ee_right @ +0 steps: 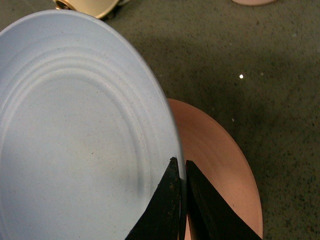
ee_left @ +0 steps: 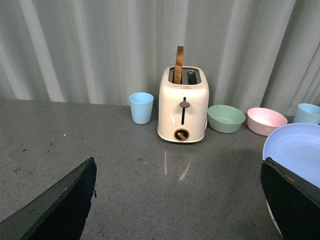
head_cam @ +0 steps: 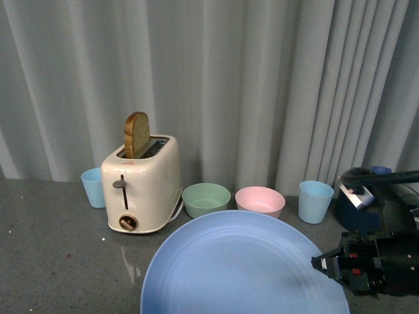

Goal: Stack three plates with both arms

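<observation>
The light blue plate (head_cam: pixel 242 268) fills the lower middle of the front view, held above the table. My right gripper (head_cam: pixel 321 263) is shut on its right rim. In the right wrist view my right gripper (ee_right: pixel 180 167) pinches the light blue plate (ee_right: pixel 75 135) by its edge, and the pink plate (ee_right: pixel 215 165) lies on the table below it, partly covered. My left gripper (ee_left: pixel 177 200) is open and empty over bare table, with the light blue plate (ee_left: pixel 297 150) beside one finger. The cream-beige plate is out of view.
A cream toaster (head_cam: pixel 143 183) with a slice of toast stands at the back. Beside it are a blue cup (head_cam: pixel 93 187), a green bowl (head_cam: pixel 206 199), a pink bowl (head_cam: pixel 260 200) and another blue cup (head_cam: pixel 315 201). A grey curtain hangs behind.
</observation>
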Available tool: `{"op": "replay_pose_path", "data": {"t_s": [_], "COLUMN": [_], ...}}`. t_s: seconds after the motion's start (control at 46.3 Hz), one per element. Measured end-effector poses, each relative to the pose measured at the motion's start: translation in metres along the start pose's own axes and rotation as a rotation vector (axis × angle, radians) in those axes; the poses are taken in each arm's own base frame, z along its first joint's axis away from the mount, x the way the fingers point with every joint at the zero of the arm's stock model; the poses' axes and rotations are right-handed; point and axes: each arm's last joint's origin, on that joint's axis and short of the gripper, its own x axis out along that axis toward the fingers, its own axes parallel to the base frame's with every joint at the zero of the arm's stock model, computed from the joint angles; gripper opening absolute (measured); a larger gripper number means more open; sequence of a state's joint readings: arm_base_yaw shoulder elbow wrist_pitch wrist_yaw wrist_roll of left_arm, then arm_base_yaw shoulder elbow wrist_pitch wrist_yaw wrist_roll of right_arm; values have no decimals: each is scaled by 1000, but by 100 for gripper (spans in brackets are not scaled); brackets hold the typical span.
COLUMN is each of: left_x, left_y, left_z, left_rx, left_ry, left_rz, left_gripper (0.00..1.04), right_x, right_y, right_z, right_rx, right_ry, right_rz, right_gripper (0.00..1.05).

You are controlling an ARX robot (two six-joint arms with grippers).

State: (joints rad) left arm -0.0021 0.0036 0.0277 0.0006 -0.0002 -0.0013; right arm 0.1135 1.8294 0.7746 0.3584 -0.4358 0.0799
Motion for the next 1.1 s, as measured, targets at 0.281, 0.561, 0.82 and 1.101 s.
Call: {"op": "replay_pose_path", "data": {"t_s": [0.281,0.561,0.82,1.101], "left_x": [0,0,0,0], "left_y": [0,0,0,0], "left_z": [0,0,0,0], "left_rx": [0,0,0,0], "left_ry": [0,0,0,0], "left_rz": [0,0,0,0], "left_gripper": [98,98,98,98], "right_x": [3,16,19,19], "right_y": [-23,-34,-36,-39], "right_z": [-24,-42,-41,-43], "right_rx": [84,142,151,162], "right_ry": [52,96,93,103], "right_rz": [-38,-56,-59,-69], "right_gripper": [3,3,3,16]}}
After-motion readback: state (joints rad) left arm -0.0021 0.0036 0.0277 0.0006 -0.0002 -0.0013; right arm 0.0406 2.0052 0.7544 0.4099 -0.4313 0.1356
